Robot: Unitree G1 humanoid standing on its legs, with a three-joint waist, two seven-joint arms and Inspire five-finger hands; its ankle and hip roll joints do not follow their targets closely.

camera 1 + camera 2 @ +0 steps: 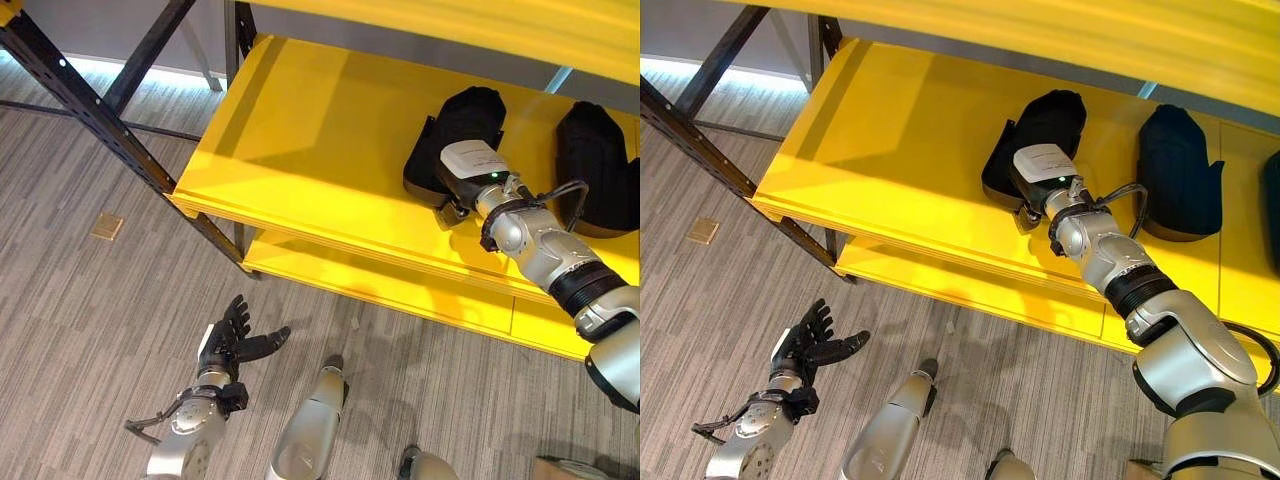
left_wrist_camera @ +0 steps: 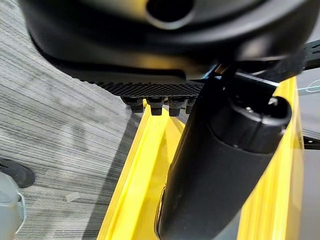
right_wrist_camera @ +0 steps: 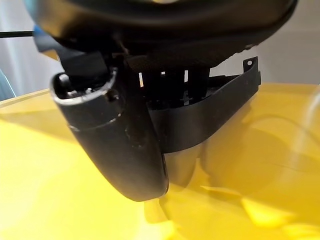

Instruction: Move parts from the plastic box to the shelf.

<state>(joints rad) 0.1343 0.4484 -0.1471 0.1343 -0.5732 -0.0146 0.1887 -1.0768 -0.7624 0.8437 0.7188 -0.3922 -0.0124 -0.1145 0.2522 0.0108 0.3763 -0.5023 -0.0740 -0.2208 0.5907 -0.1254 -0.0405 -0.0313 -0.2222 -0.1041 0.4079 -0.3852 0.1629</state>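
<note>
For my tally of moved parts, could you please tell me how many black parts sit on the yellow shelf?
3: one under the right robot hand (black part), a second to its right, and a third cut off at the view's right edge. More may lie beyond.

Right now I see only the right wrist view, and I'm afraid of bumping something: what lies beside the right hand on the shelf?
Observer: The right hand is over a black part on the yellow shelf. A second black part lies apart from it, to its right.
Operator: Where is the left hand?
Observer: The left hand is open and holds nothing, low over the floor in front of the shelf.
</note>
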